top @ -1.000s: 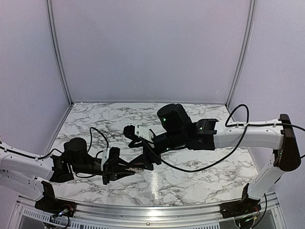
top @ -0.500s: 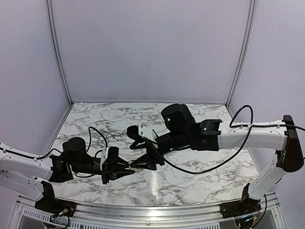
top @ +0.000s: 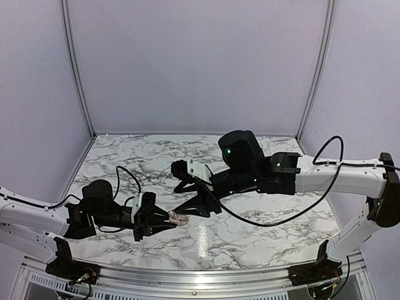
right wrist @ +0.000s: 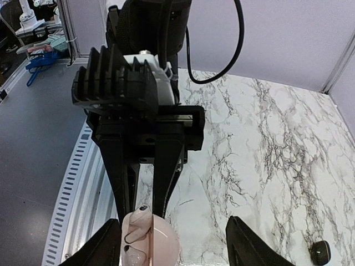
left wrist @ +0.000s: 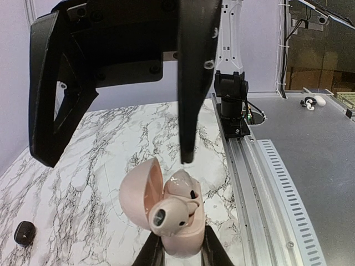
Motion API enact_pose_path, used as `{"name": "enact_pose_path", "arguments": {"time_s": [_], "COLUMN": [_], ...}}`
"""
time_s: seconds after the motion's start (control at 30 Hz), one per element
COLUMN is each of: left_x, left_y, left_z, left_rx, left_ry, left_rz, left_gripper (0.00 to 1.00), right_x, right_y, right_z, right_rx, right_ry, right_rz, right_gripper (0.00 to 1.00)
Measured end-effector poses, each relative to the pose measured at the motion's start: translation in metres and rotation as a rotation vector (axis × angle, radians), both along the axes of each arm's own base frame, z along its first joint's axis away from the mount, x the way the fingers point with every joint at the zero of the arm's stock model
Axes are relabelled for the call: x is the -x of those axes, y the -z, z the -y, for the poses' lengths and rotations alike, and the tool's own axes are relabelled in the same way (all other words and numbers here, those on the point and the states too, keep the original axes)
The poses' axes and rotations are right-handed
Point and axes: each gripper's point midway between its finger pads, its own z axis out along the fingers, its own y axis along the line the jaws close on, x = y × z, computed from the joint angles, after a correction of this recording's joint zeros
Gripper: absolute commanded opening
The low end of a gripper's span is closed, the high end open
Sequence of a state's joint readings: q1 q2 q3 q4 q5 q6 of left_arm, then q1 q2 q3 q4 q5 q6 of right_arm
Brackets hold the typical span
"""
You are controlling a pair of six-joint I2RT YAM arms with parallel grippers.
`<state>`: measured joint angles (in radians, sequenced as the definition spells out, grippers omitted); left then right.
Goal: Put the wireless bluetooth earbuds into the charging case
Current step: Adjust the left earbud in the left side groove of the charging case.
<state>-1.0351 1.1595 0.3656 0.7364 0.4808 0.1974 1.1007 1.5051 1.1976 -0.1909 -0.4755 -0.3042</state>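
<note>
The pale pink charging case (left wrist: 180, 244) stands upright with its lid (left wrist: 137, 197) swung open, and my left gripper (left wrist: 178, 256) is shut on its base. Two pinkish earbuds (left wrist: 169, 213) rest in its wells. In the top view the case (top: 179, 219) shows at the left gripper's (top: 164, 220) tips. My right gripper (left wrist: 117, 160) hangs open just above it, one fingertip (left wrist: 187, 155) over the far earbud. In the right wrist view the case (right wrist: 158, 244) lies between the right gripper's (right wrist: 175, 246) spread fingers, close to the left one.
A small black piece (left wrist: 25, 233) lies on the marble far from the case, also seen as a black piece (right wrist: 320, 252) at the right wrist view's lower right. A metal rail (left wrist: 266, 183) runs along the near table edge. Booth walls close the back and sides.
The right gripper has drawn back to the right and slightly up from the case, and its jaws have narrowed. The case now shows in the top view. The left arm has not moved.
</note>
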Motion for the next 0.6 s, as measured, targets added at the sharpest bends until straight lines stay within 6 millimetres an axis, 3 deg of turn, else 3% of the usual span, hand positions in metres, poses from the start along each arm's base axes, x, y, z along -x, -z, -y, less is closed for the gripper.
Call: {"name": "enact_pose_path", "arguments": {"time_s": [0.13, 0.4, 0.6], "left_x": [0.000, -0.002, -0.003], "left_y": [0.000, 0.008, 0.007], "left_z": [0.000, 0.003, 0.005], "left_rx": [0.000, -0.021, -0.022], "left_ry": [-0.001, -0.002, -0.006], "left_rz": [-0.007, -0.027, -0.027], "left_gripper": [0.00, 0.00, 0.00], "right_x": [-0.006, -0.007, -0.002], "right_y": [0.000, -0.008, -0.009], "right_z": [0.004, 0.005, -0.008], "right_rx": [0.040, 0.081, 0.100], "right_ry": [0.030, 0.059, 0.046], "right_rz": [0.021, 0.036, 0.048], "right_gripper": [0.46, 0.39, 0.32]}}
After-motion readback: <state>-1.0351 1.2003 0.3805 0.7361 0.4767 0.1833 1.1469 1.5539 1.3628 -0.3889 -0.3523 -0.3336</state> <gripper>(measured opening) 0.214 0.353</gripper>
